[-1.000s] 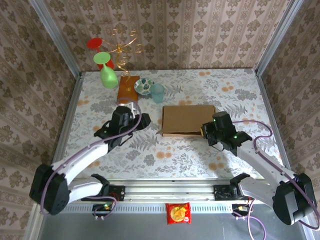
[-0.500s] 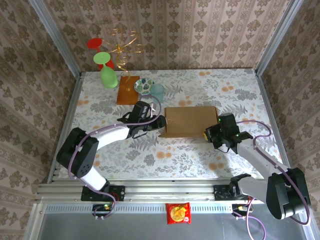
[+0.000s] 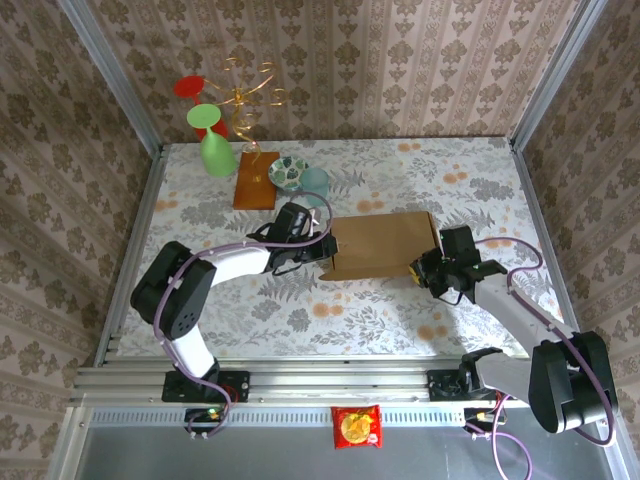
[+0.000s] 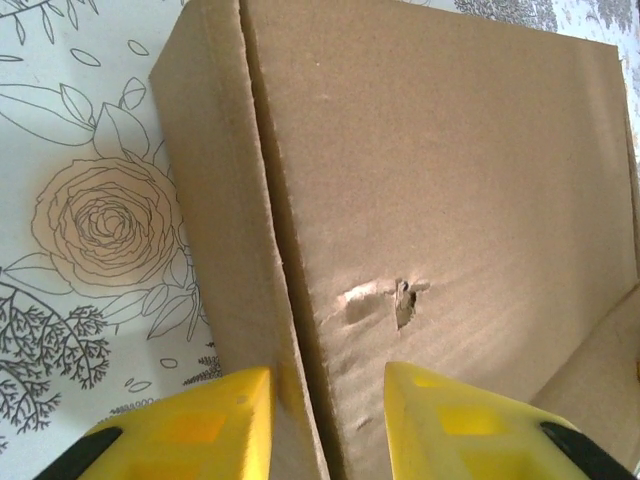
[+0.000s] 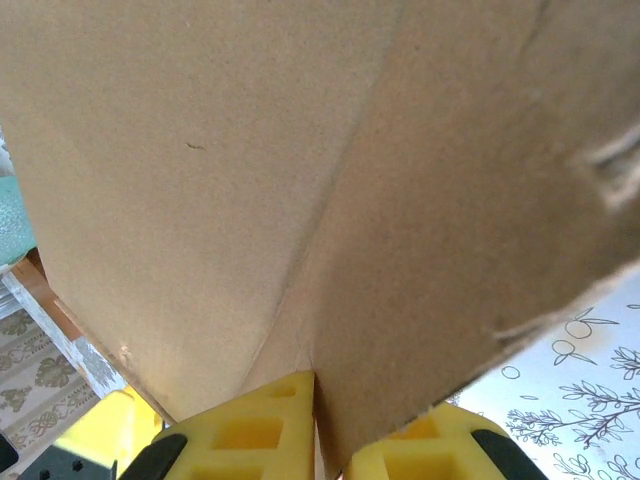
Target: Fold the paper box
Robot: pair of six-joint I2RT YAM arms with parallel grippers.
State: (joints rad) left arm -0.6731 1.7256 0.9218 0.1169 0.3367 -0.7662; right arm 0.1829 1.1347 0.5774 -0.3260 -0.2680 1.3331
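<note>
Now reaches the left end of the paper box (image 3: 385, 243) with the left fingers (image 4: 215, 415), in from a spot a little way off to the left a second ago. Shows the box skewed and partly tipped up, no longer lying square.

Lies mid-table (image 3: 450, 180), just right of the wooden slab (image 3: 253, 180) and the teal cup (image 3: 316, 180), between the two arms.

Straddles a crease at the left end with the left fingers, one yellow pad by the narrow side strip and one by the broad panel. Cannot tell whether pinching or merely bracketing.

Nips a flap edge at the right near corner with the right fingers (image 5: 250, 430), pads nearly together and cardboard between. Seems held so to anchor one end while bending a panel along its score.

Plain brown corrugated board, matte and faintly ribbed, with a small torn dent in the broad panel. Straight pre-scored creases, likely to fold cleanly. Soft face, likely to bruise under hard pressure.
</note>
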